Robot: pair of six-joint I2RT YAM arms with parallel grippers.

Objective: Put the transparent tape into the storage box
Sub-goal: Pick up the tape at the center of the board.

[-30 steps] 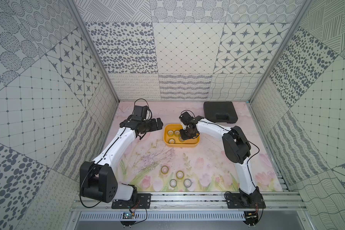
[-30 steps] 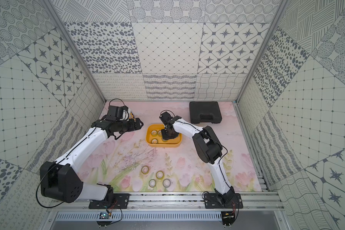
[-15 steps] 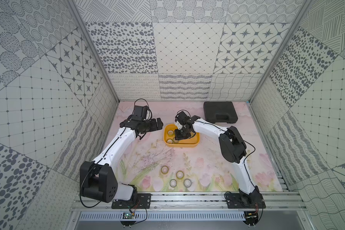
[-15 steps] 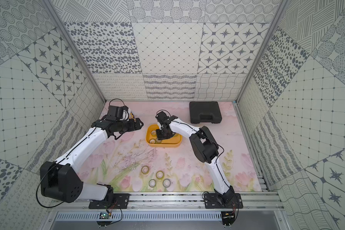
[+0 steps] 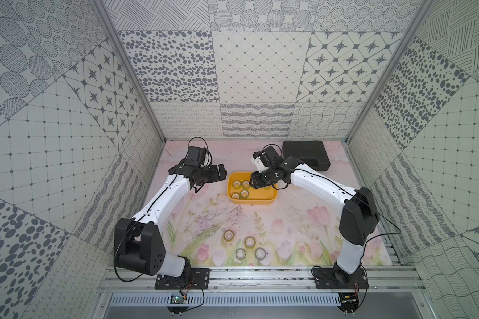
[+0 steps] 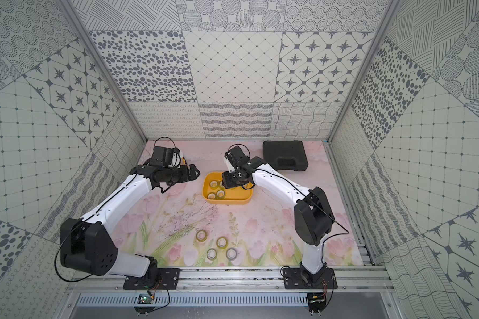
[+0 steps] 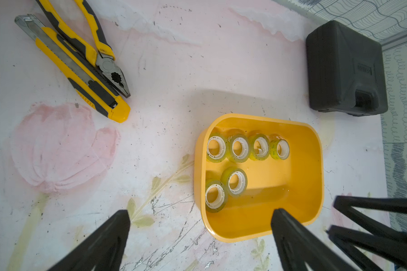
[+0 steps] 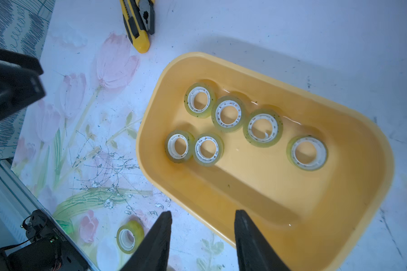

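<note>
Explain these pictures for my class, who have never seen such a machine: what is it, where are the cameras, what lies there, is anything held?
It is a robot with two arms, the left arm and the right arm, fixed at the near edge of the table; each ends in a two-fingered gripper. Both top views look down on the whole scene. Each wrist view comes from a camera on one arm, looking past its fingers. On the table are the yellow storage box holding six tape rolls, four more rolls near the arms' bases, a black case at the back, and pliers beside a utility knife. The left gripper and the right gripper are open and hold nothing.
</note>
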